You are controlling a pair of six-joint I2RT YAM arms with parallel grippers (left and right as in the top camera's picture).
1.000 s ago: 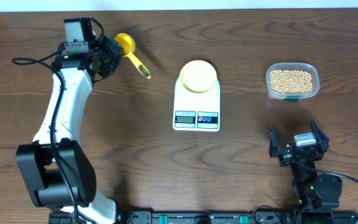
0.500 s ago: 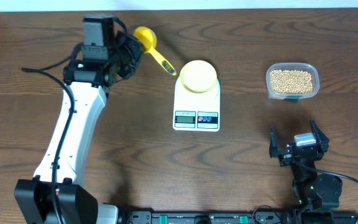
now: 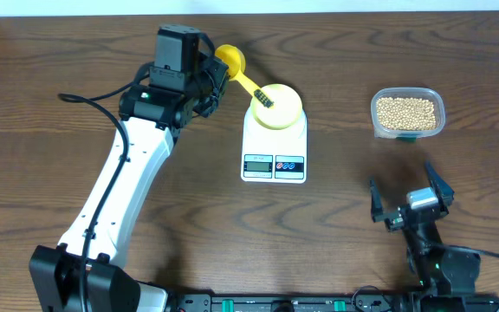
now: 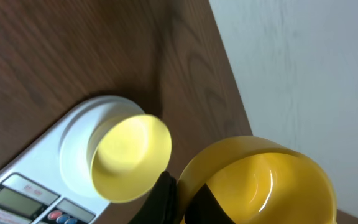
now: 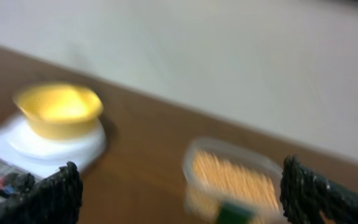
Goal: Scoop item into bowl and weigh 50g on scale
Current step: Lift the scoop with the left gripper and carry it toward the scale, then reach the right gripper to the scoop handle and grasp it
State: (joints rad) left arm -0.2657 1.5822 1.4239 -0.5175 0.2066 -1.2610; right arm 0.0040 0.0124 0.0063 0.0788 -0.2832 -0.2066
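Observation:
My left gripper [image 3: 216, 76] is shut on a yellow measuring spoon [image 3: 230, 59]. It holds the spoon off the table at the scale's back left, and the spoon's handle reaches over the bowl's rim. The pale-yellow bowl [image 3: 279, 108] stands empty on the white scale [image 3: 273, 143]. In the left wrist view the empty spoon cup [image 4: 260, 180] fills the lower right beside the bowl [image 4: 132, 155] and the scale [image 4: 36, 186]. The beans [image 3: 407, 111] lie in a clear tub at the back right. My right gripper [image 3: 408, 208] stands open near the front right edge. Its blurred wrist view shows the bowl [image 5: 58, 109] and the beans [image 5: 232, 177].
The clear plastic tub [image 3: 376, 121] stands on the brown table to the right of the scale. The table's back edge meets a pale wall [image 4: 303, 68] just behind the spoon. A black cable [image 3: 85, 97] trails from the left arm.
The left arm has swung right with the spoon, from the table's far left to beside the scale. The spoon's handle now hangs over the bowl. The right gripper has shifted slightly.

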